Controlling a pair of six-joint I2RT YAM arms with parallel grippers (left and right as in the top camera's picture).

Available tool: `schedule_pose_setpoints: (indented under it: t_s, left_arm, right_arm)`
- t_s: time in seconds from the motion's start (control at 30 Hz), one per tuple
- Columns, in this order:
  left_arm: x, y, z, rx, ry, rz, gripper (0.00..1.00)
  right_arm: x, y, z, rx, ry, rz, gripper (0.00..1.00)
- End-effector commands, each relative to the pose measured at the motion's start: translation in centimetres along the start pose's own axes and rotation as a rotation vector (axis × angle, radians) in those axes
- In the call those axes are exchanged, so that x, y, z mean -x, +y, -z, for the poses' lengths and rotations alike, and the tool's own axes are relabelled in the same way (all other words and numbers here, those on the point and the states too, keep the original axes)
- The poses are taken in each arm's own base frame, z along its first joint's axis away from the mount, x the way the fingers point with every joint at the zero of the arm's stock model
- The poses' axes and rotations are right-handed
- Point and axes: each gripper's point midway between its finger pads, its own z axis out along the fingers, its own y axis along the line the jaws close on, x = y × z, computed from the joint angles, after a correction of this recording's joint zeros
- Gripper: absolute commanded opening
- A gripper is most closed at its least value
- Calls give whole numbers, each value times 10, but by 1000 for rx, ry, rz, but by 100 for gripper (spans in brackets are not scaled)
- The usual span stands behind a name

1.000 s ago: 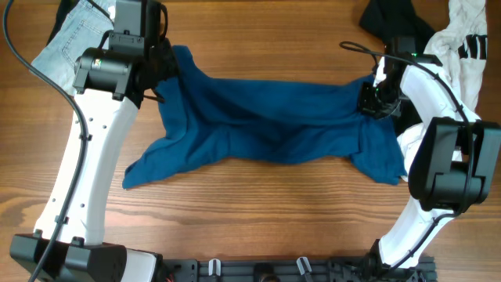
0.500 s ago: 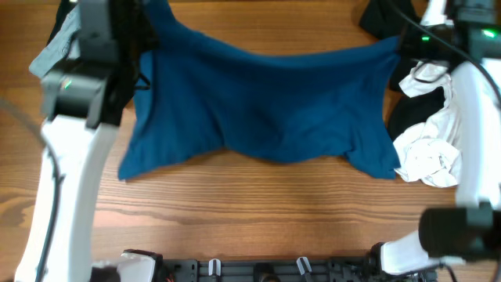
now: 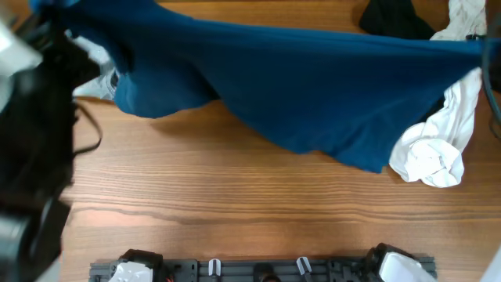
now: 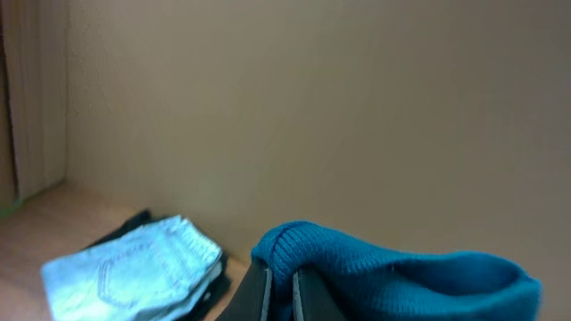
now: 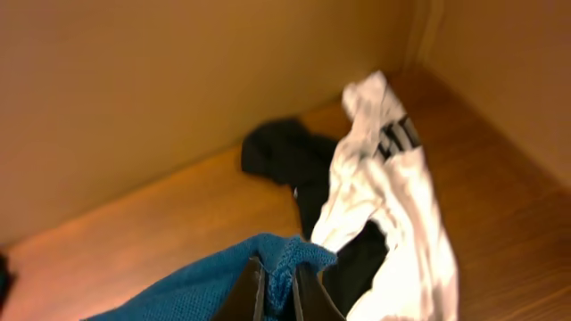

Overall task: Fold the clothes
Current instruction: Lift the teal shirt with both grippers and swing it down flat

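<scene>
Overhead shows the deep-blue shirt (image 3: 313, 86) lifted and stretched wide from nine to three o'clock, no longer slumped at the centre of the table (image 3: 235, 196). The left gripper (image 4: 282, 290) and right gripper (image 5: 272, 287) each pinch a top corner, so it seems ready to lay out smooth. The white garment (image 3: 434, 149) sits at three o'clock.
</scene>
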Motion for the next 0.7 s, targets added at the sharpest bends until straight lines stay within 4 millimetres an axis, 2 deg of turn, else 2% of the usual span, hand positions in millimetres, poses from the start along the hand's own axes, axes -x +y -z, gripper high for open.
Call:
schedule_pose_setpoints:
  t_s: [0.0, 0.1, 0.2, 0.3, 0.37, 0.43, 0.5, 0.67]
  left_arm:
    - [57, 17, 72, -35, -190, 71, 4]
    - [76, 25, 115, -89, -264, 109, 4]
    - [91, 38, 158, -127, -339, 145, 4]
    - [100, 50, 192, -150, -400, 161, 4]
    - [101, 55, 203, -154, -415, 163, 4]
    - [96, 57, 203, -146, -398, 155, 4]
    - [89, 57, 193, -126, -363, 138, 4]
    - [64, 51, 142, -32, -238, 75, 4]
  right_arm:
    - [26, -3, 67, -7, -179, -9, 4]
    - [30, 4, 102, 6, -254, 1, 4]
    - [28, 9, 129, 12, -296, 10, 4]
    - [25, 11, 145, 13, -313, 21, 4]
    - [22, 11, 146, 12, -308, 24, 4]
    - [20, 10, 141, 10, -287, 22, 4]
    - [18, 9, 135, 9, -264, 21, 4]
    - [13, 10, 96, 44, -150, 27, 4]
